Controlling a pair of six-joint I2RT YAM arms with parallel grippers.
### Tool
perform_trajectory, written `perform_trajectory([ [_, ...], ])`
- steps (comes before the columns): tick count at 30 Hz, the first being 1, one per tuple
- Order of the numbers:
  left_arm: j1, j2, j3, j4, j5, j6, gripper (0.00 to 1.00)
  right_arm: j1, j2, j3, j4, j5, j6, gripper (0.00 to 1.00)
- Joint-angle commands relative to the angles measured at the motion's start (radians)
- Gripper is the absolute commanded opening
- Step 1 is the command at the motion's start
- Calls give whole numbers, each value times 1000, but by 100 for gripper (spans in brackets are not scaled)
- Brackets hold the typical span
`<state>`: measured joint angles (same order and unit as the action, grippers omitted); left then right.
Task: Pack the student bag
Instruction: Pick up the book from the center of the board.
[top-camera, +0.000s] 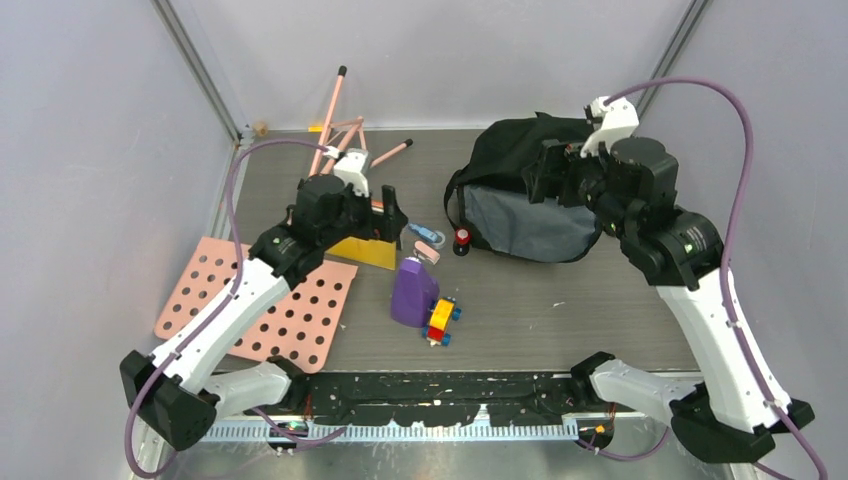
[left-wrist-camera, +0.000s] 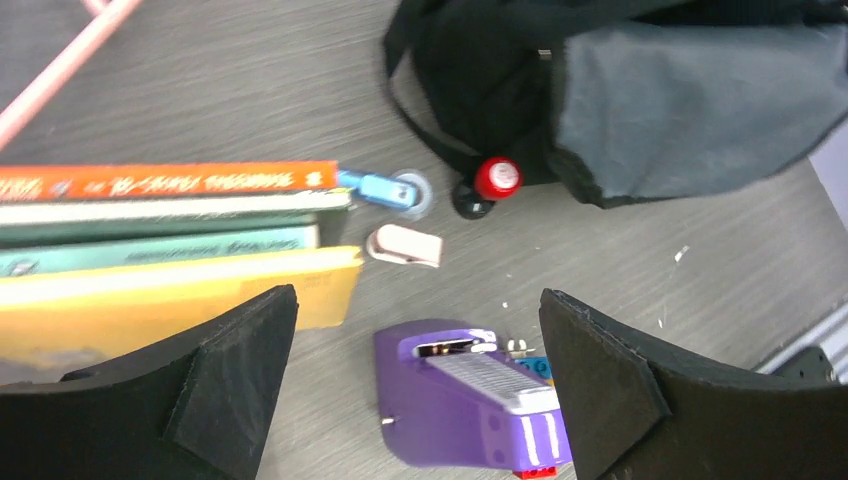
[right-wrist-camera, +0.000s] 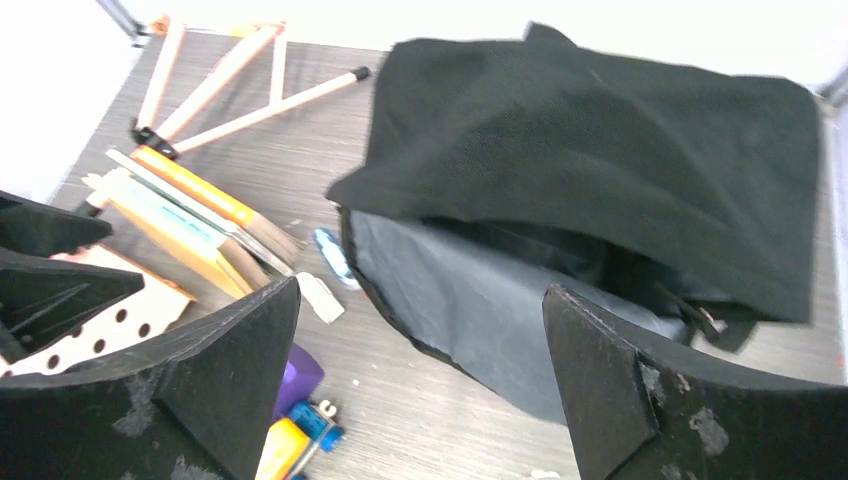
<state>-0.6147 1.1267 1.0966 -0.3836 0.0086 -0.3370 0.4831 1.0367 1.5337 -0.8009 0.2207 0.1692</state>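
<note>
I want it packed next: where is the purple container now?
Top view: the purple container sits near the middle, beside the toy blocks, left of and in front of the student bag.

**Backpack at two o'clock, clutter to its left**

The large black soft fabric backpack (top-camera: 510, 150) slumps at two o'clock on the grey wood-grain table (top-camera: 560, 310), with a grey panel facing the near edge. The right gripper (top-camera: 550, 172) hangs over the backpack's top. The left gripper (top-camera: 392, 215) is at ten o'clock, above a flat yellow book (top-camera: 365, 252). Near the centre stands a purple plastic bottle-like container (top-camera: 412, 292), with a yellow, red and blue toy brick block (top-camera: 441, 322) just beside it at its five o'clock. A pink perforated board (top-camera: 265, 310) lies at eight o'clock. Long pink rods (top-camera: 335, 115) lean at eleven.
</note>
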Motion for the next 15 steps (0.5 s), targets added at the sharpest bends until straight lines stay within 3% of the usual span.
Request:
perform_trajectory([
  [1,125,-65,-43,-83,13,-108,95,6,113,120,21,-153,22,97],
  [5,296,-83,-107,-63,86,-152,97,53,203,181,57,-266,47,95],
  [10,510,-52,-142,-35,189,-213,96,184,390,270,76,-262,35,90],
  [15,570,-40,-179,22,143,-287,91,252,604,361,116,-284,52,78],
])
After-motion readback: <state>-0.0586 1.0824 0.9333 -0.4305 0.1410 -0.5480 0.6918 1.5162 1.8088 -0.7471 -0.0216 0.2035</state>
